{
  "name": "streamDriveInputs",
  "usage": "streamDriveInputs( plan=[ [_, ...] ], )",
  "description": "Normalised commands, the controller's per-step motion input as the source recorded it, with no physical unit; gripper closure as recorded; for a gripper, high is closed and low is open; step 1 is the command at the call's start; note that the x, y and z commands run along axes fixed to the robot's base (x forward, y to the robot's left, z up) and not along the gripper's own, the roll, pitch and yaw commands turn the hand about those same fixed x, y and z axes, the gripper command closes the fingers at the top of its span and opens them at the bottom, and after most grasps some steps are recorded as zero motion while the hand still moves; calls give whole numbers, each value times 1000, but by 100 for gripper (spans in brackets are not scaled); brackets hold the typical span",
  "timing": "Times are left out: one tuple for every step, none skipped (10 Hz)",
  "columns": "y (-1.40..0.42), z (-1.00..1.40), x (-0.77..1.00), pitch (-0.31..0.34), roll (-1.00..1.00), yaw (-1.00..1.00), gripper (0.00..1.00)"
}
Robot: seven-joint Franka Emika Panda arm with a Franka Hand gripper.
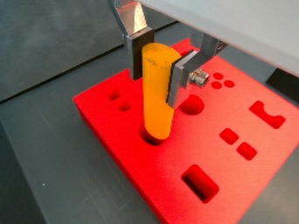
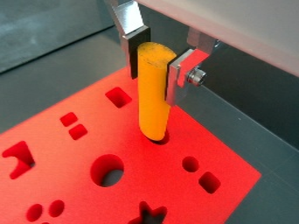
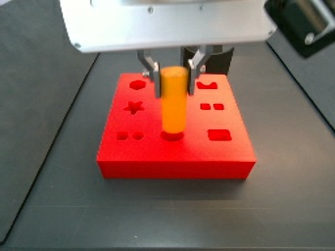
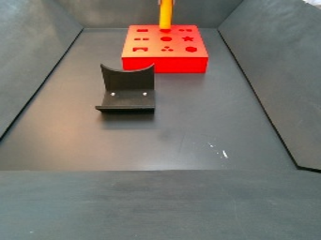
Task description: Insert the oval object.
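The oval object [image 1: 158,94] is a smooth orange-yellow peg standing upright, its lower end just above a hole of the red block [image 1: 122,166]. It shows in both wrist views [image 2: 153,94] and both side views [image 3: 171,103] [image 4: 164,13]. My gripper [image 1: 160,66] is above the block with its dark pads pressed on both sides of the peg's upper part, also in the wrist view [image 2: 156,66] and the side view [image 3: 171,67]. The peg's lower tip is in view just above the hole.
The red block [image 3: 177,167] has several shaped holes and lies at the far end of the dark floor [image 4: 163,62]. A dark grey curved holder [image 4: 126,92] stands in front of it. Sloped dark walls border the floor.
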Motion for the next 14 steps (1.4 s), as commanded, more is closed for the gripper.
streamDriveInputs(
  plan=[
    [-80,-117,0,156,-43,71,100],
    [-29,-83,0,139,-81,89,100],
    [0,-94,31,100,-67,74,100],
    [0,-183,6,79,-50,60,100],
    [0,-140,49,57,-61,49,100],
    [0,-80,43,59,-49,34,100],
    [-49,-114,91,70,0,49,100],
    [-251,-114,134,114,64,114,100],
    [-109,-109,103,81,10,66,100],
    [-77,-77,106,89,0,9,100],
    [0,0,29,71,0,0,100],
    [49,-26,6,57,0,0,100],
    [31,-277,-40,90,0,-9,100],
    [0,-443,0,146,-6,0,100]
  ],
)
